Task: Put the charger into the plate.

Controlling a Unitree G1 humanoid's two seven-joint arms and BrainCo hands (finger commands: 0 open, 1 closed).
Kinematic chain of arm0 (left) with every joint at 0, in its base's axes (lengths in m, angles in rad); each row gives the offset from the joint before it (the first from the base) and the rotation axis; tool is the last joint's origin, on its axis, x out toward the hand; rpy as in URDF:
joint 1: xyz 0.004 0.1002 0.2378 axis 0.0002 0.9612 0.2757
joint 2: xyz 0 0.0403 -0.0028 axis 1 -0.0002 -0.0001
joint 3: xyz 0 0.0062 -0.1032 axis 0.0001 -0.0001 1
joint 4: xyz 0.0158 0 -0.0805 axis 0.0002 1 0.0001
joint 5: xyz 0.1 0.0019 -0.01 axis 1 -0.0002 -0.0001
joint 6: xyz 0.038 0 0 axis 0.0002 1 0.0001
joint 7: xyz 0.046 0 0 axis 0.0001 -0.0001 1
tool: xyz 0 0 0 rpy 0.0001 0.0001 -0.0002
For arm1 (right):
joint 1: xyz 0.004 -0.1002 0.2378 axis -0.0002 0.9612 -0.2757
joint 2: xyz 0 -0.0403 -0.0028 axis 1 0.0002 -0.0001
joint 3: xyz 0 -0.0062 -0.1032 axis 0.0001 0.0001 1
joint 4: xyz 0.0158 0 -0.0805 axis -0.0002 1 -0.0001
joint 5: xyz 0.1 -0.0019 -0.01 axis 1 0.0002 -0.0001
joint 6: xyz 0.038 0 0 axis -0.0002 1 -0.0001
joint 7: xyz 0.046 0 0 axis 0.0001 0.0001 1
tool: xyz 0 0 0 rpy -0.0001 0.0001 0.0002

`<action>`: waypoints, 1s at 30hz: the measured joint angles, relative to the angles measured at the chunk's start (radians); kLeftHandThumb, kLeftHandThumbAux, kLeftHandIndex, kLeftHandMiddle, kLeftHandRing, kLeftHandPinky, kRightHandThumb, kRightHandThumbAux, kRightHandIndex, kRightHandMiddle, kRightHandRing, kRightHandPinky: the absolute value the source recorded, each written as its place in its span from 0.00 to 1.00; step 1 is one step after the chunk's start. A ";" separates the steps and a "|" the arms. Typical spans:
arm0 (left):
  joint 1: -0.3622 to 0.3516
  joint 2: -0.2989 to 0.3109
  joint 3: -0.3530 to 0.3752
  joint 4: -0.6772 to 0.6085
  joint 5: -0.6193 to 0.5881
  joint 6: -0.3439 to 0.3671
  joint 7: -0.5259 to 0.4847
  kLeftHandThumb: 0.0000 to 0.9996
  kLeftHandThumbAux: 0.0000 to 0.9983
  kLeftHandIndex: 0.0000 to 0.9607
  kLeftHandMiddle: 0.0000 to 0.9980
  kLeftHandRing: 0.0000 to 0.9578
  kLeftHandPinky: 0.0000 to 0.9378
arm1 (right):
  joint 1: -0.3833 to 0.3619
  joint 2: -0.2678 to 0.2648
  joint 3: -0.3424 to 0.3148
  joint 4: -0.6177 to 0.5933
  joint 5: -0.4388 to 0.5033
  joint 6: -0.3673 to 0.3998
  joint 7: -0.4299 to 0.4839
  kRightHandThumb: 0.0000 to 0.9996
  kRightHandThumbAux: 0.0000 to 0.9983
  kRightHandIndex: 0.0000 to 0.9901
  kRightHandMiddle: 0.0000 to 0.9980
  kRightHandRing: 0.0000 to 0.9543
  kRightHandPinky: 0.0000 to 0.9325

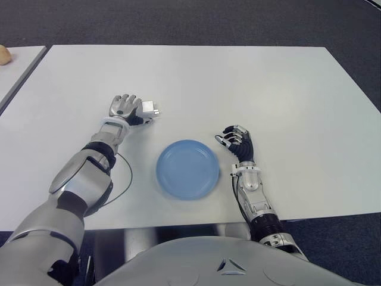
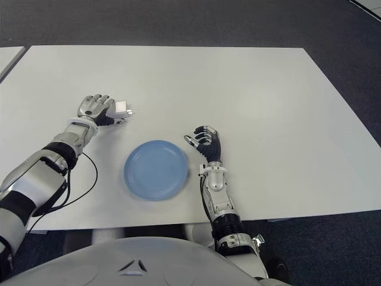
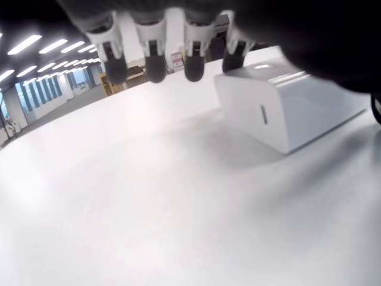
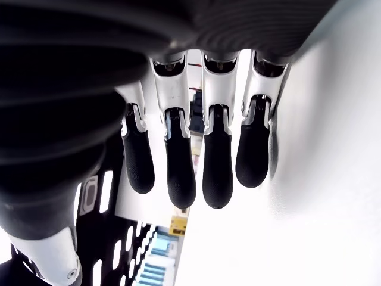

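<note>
The white cube charger [image 1: 149, 109] lies on the white table [image 1: 250, 83], its prongs pointing to the right. My left hand [image 1: 124, 107] is right beside it on its left. In the left wrist view the charger [image 3: 286, 113] sits flat on the table beside the fingers, and the fingers [image 3: 156, 68] hang spread above the surface without closing on it. The round blue plate [image 1: 187, 168] sits nearer me, to the right of the charger, with nothing in it. My right hand [image 1: 236, 140] shows just right of the plate, its fingers [image 4: 178, 173] loosely bent and holding nothing.
A thin black cable [image 1: 128, 179] loops beside my left forearm near the table's front edge. A second table [image 1: 18, 65] adjoins at the far left, with a small tan object [image 1: 5, 55] on it. Dark carpet surrounds the tables.
</note>
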State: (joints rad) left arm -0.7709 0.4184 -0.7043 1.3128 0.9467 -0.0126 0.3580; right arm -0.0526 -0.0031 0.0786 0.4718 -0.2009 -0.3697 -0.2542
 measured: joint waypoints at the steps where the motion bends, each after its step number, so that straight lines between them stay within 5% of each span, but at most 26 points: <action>1: -0.004 0.000 -0.012 0.002 0.005 0.005 -0.010 0.59 0.15 0.00 0.00 0.00 0.00 | 0.000 -0.001 0.000 0.000 0.000 -0.001 0.000 0.71 0.73 0.43 0.49 0.53 0.55; 30: -0.083 -0.017 -0.146 0.042 0.029 0.041 -0.134 0.57 0.22 0.00 0.00 0.00 0.00 | 0.009 -0.015 -0.004 -0.007 0.003 -0.006 0.009 0.71 0.73 0.43 0.49 0.53 0.55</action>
State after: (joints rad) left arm -0.8538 0.4009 -0.8506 1.3547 0.9755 0.0286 0.2241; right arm -0.0437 -0.0185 0.0748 0.4645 -0.1981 -0.3760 -0.2450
